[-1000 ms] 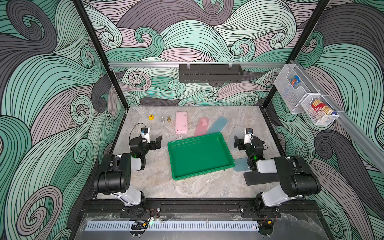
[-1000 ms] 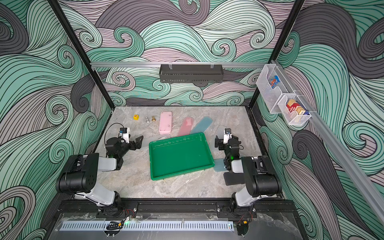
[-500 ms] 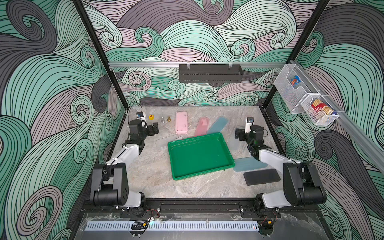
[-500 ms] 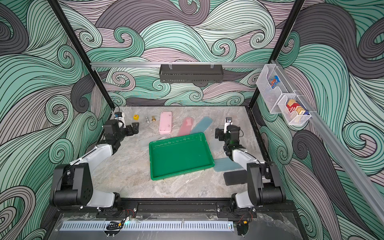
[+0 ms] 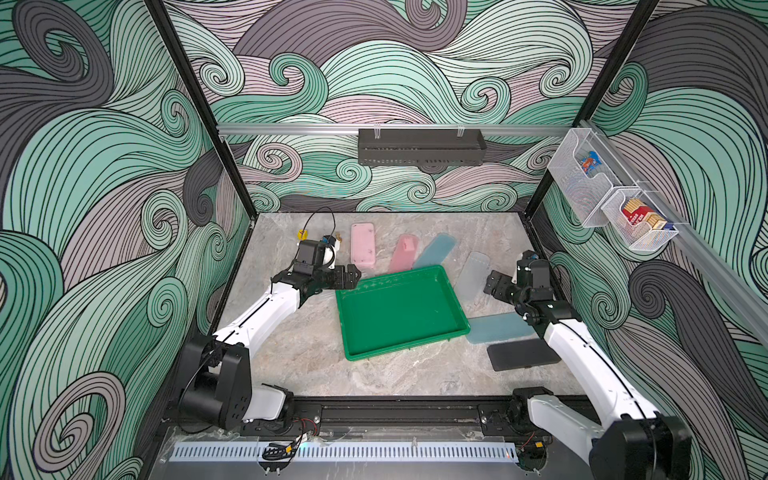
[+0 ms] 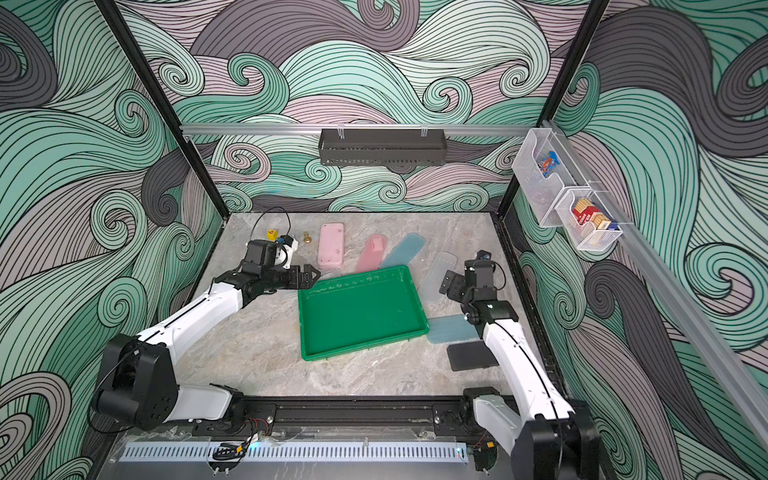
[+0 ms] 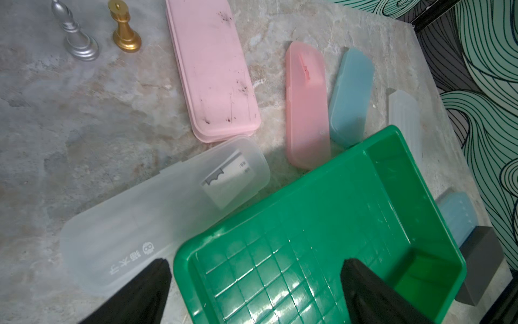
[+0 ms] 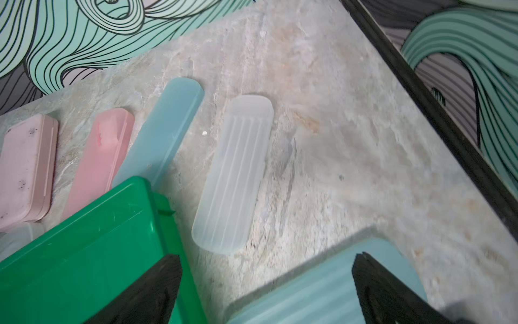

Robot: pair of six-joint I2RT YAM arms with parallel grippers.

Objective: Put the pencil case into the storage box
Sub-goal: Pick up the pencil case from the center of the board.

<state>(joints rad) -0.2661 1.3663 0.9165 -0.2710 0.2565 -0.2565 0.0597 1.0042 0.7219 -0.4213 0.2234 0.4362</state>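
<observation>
Left wrist view gives the best look at a frosted pencil case [image 7: 157, 213] lying flat on the table [image 7: 84, 126]. It is outside the green storage box [image 7: 308, 224], with one long side tucked against the box's corner rim. The left pincer [image 7: 255, 280] hangs over that spot, jaws spread wide and empty. Across the box, the right pincer [image 8: 266, 269] is just as wide apart and empty, above a blue ribbed case [image 8: 322, 286] lying beside the box. A pink case [image 7: 213, 70], a rose case [image 7: 305, 106], a pale blue case [image 7: 350, 95], a second frosted case [image 8: 235, 174] and a black case [image 5: 521, 354] lie around the box. In both top views the box is empty.

From where I stand, the frosted case looks like a thin hollow plastic shell with only a paper slip inside. I'd expect it to be light, fairly stiff and slick. I'd take it across its narrow width, near the middle so it doesn't tip. The side against the rim leaves little room for a finger, so the end lying clear of the box seems safer. A hard squeeze might flex the shell or pop the lid.
</observation>
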